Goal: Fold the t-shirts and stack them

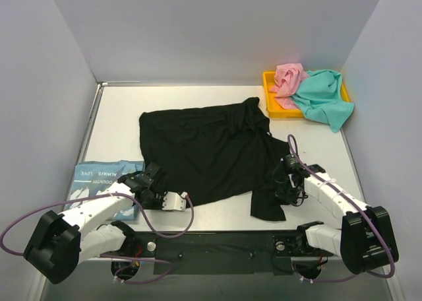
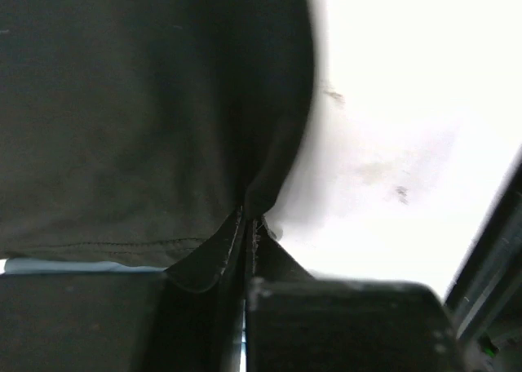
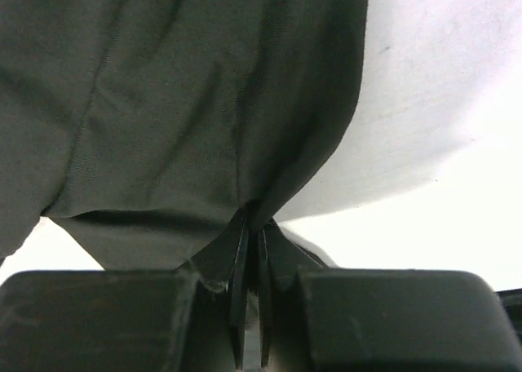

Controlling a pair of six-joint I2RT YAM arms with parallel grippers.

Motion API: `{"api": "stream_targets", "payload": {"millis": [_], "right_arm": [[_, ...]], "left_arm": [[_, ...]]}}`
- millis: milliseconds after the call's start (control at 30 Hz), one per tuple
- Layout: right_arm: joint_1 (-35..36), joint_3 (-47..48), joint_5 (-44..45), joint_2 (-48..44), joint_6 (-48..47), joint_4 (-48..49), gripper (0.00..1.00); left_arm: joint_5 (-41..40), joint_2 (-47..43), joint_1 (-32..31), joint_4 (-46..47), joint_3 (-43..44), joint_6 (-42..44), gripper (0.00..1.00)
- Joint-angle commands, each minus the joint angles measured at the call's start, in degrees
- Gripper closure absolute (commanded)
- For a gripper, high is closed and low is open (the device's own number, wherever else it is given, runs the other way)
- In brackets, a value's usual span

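The black t-shirt (image 1: 211, 149) lies spread and rumpled on the middle of the white table. My left gripper (image 1: 155, 181) is shut on its near left edge; the left wrist view shows the cloth (image 2: 147, 111) pinched between the fingers. My right gripper (image 1: 285, 177) is shut on its near right part, where the cloth (image 3: 196, 103) is drawn into the jaws. A light blue t-shirt (image 1: 99, 179) with white lettering lies folded at the near left, partly under my left arm. The pink t-shirt (image 1: 287, 78) and the teal t-shirt (image 1: 323, 98) lie crumpled in the tray.
A yellow plastic tray (image 1: 270, 100) stands at the far right corner, with the teal cloth hanging over its near right rim. Grey walls enclose the table on three sides. The table's dark front edge (image 1: 217, 245) runs between the arm bases.
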Motion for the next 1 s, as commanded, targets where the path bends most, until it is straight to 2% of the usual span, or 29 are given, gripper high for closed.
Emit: {"api": "stream_targets", "payload": {"millis": [0, 33, 167, 400, 600, 733, 800, 967], "right_arm": [[-1.24, 1.97, 0.12, -4.01, -1.51, -1.64, 1.00], [-1.51, 3.46, -0.06, -5.16, -3.08, -3.65, 1.00], [-3.01, 16.72, 0.47, -11.93, -8.18, -11.64, 1.00], [-3.80, 54.91, 3.71, -14.40, -18.03, -21.86, 1.00], [-3.80, 79.28, 7.85, -13.97, -22.60, -22.75, 1.00], [-3.80, 89.32, 8.55, -13.26, -24.62, -21.43, 1.00], [-3.71, 91.27, 8.47, -13.35, -26.03, -20.12, 1.00], [-3.71, 89.36, 9.26, -11.60, -29.64, -16.07, 1.00]], "left_arm": [[-5.86, 1.92, 0.07, 8.41, 0.21, -0.20, 1.00], [-8.91, 1.66, 0.07, 9.03, 0.64, -0.63, 1.00], [-11.93, -2.91, 1.91, 10.01, 8.19, -2.92, 1.00], [-16.32, -4.15, 5.25, 8.07, 35.67, -5.47, 1.00], [-19.75, -1.78, 10.44, 9.74, 57.29, -7.76, 1.00], [-21.42, 0.42, 11.24, 9.74, 66.10, -6.97, 1.00], [-21.86, 1.74, 11.50, 10.09, 69.02, -6.88, 1.00], [-21.34, 4.90, 12.11, 10.80, 70.52, -6.26, 1.00]]}}
